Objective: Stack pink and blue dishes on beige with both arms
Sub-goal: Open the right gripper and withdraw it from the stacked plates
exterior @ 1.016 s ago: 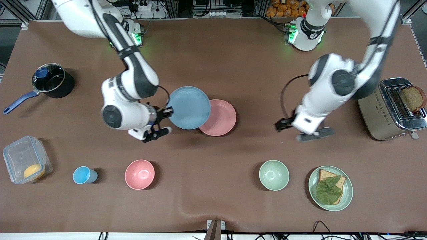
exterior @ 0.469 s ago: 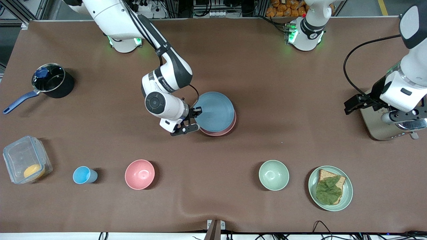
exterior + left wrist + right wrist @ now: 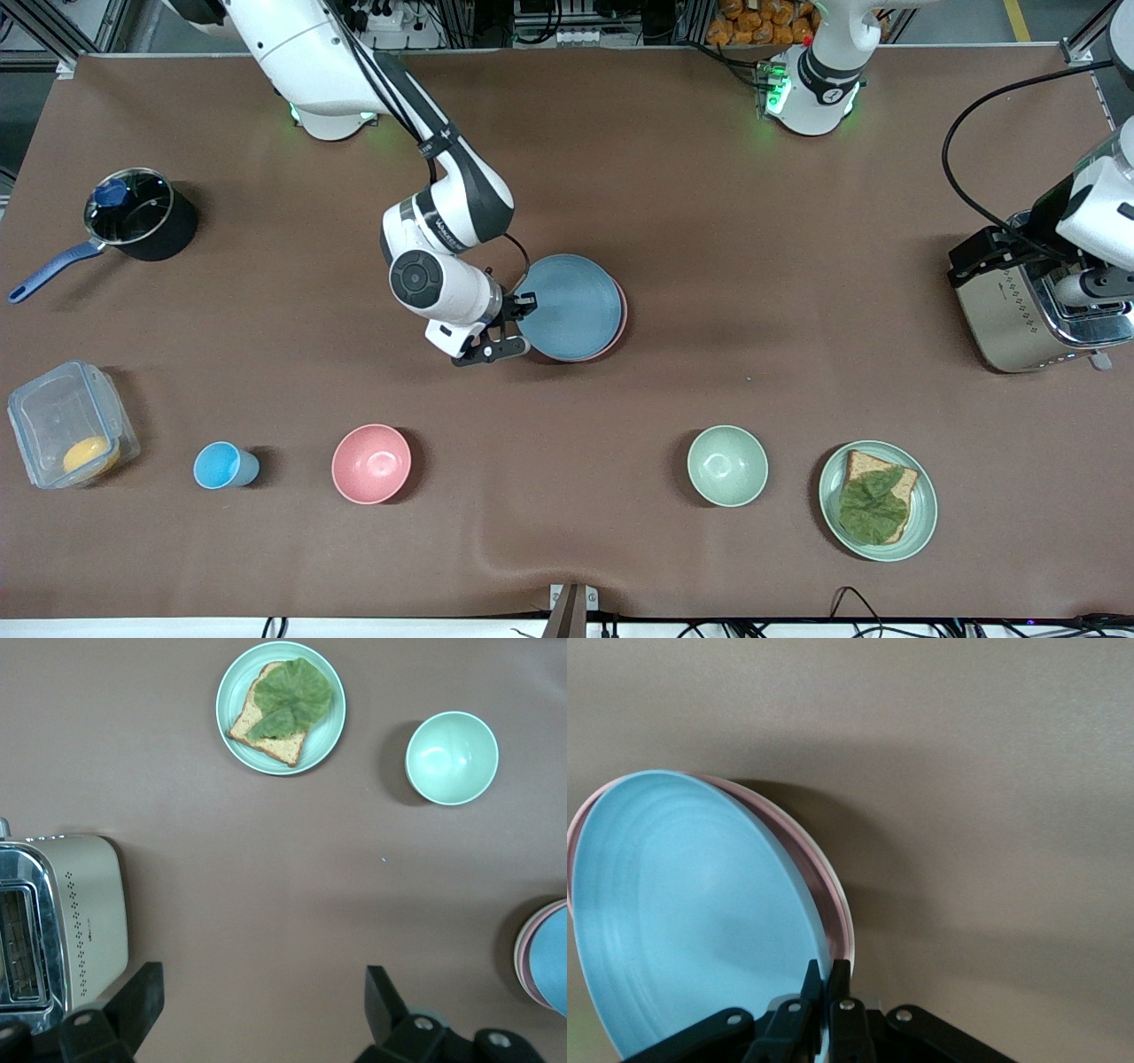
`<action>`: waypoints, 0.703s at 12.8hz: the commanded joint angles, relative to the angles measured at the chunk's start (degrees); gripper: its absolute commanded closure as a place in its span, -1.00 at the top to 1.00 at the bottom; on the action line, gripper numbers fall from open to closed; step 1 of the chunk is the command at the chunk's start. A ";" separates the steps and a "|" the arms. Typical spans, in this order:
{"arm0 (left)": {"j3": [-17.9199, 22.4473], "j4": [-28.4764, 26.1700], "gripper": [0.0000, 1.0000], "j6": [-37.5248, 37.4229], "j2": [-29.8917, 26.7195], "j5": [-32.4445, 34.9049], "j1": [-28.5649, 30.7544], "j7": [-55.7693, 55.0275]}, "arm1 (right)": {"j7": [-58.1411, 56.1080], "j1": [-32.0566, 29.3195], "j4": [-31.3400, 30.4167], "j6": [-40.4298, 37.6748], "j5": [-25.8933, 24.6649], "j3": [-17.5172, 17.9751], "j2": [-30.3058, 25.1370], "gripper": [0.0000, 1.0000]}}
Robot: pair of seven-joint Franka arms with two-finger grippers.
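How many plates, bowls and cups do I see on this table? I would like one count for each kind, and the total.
Plates: 4 (blue plate, pink plate, beige plate showing only a rim under the pink one, green plate with bread)
Bowls: 2 (pink bowl, green bowl)
Cups: 1 (blue cup)
Total: 7

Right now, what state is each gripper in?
Left gripper: open, empty, over the toaster.
Right gripper: shut on the blue plate's rim, over the pink plate.
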 commanded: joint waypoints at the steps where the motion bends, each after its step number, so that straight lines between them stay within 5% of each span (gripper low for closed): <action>1: -0.47 0.72 1.00 -1.92 -1.06 -0.81 0.32 1.60 | 1.57 0.82 0.73 1.79 -0.11 -0.16 1.04 -1.00; 3: -0.47 0.72 1.00 -2.01 -1.15 -0.98 0.41 1.69 | 1.57 1.61 0.82 3.65 0.33 -0.16 1.74 -1.00; 5: -0.47 0.46 1.00 -2.18 -1.15 -1.07 1.19 1.69 | 1.92 0.92 0.82 3.13 0.60 -0.16 1.22 0.99; 9: -0.55 0.81 1.00 -2.27 -1.07 -1.16 1.64 1.69 | 1.40 -2.23 0.91 -5.36 0.33 -1.12 -6.40 1.00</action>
